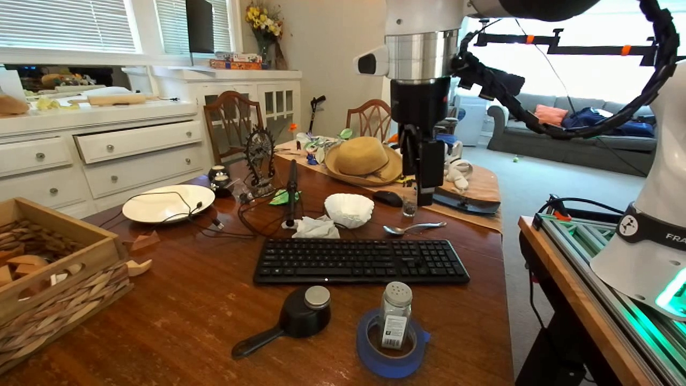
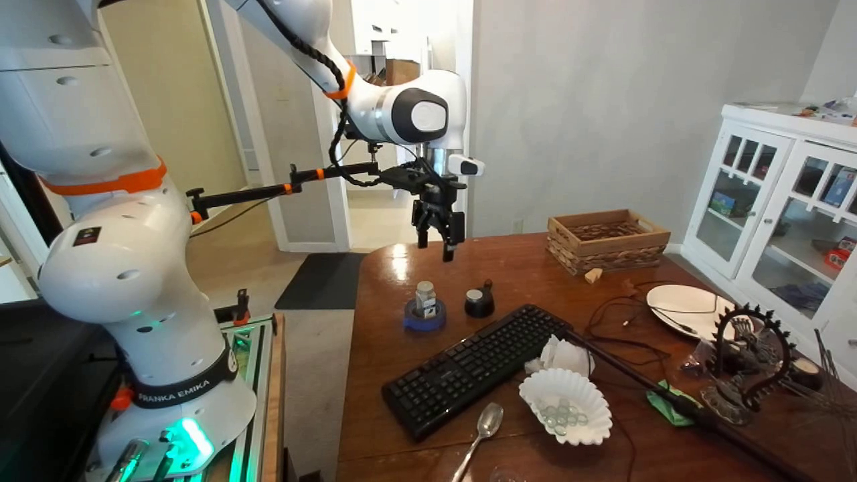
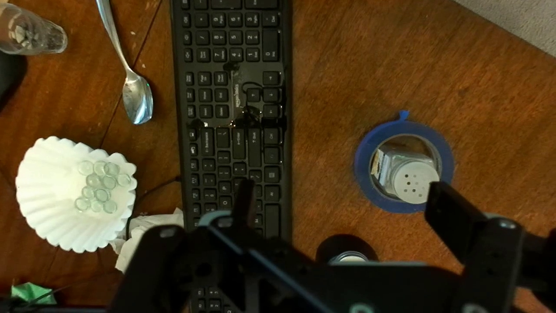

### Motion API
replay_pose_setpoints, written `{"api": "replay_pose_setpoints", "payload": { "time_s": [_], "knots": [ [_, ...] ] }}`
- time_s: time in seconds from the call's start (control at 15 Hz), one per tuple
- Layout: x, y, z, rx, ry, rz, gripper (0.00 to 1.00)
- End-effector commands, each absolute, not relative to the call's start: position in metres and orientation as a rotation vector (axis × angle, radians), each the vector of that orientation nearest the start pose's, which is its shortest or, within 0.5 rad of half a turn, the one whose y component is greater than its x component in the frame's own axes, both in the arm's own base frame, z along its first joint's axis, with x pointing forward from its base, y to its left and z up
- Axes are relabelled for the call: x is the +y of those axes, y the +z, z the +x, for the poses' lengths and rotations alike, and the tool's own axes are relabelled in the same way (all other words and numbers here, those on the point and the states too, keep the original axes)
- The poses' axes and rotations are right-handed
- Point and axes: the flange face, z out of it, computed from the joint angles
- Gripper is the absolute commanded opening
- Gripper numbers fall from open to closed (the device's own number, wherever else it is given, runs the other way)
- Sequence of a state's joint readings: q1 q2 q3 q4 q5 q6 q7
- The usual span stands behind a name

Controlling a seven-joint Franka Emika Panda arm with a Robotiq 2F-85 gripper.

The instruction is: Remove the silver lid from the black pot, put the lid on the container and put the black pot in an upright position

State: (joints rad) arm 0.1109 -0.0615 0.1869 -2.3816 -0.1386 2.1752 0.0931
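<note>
The black pot (image 1: pixel 297 317) sits on the wooden table with its handle along the tabletop; it appears upside down, its closed base up. The round silver lid (image 1: pixel 317 297) rests on top of it. Pot (image 2: pixel 480 308) and lid (image 2: pixel 474 295) also show in an exterior view. In the wrist view the pot (image 3: pixel 332 245) and lid (image 3: pixel 352 258) are partly hidden by my gripper. A glass container with a perforated cap (image 1: pixel 396 305) stands in a blue tape roll (image 1: pixel 391 367). My gripper (image 3: pixel 342 189) is open and empty, high above the table (image 2: pixel 435 251).
A black keyboard (image 1: pixel 362 261) lies beside the pot and tape. Beyond it are a spoon (image 1: pixel 412 228), a white fluted bowl (image 1: pixel 348 210) and white crumpled paper (image 1: pixel 316 227). A wooden basket (image 2: pixel 608 244), a white plate (image 2: pixel 689 309) and loose cables also occupy the table.
</note>
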Motion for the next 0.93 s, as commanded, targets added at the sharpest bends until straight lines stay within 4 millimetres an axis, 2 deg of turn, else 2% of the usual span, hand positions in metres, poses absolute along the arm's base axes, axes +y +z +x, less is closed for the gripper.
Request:
{"api": "replay_pose_setpoints", "payload": {
  "time_s": [0.0, 0.13, 0.53, 0.67, 0.87],
  "knots": [
    [0.135, 0.313, 0.462, -0.397, 0.156, -3.234, 1.00],
    [0.142, 0.291, 0.474, -0.346, 0.096, -3.202, 1.00],
    [0.186, 0.215, 0.519, -0.286, -0.005, -3.144, 1.00],
    [0.201, 0.196, 0.532, -0.291, -0.020, -3.148, 1.00],
    [0.211, 0.180, 0.559, -0.247, -0.058, -3.148, 1.00]
  ]
}}
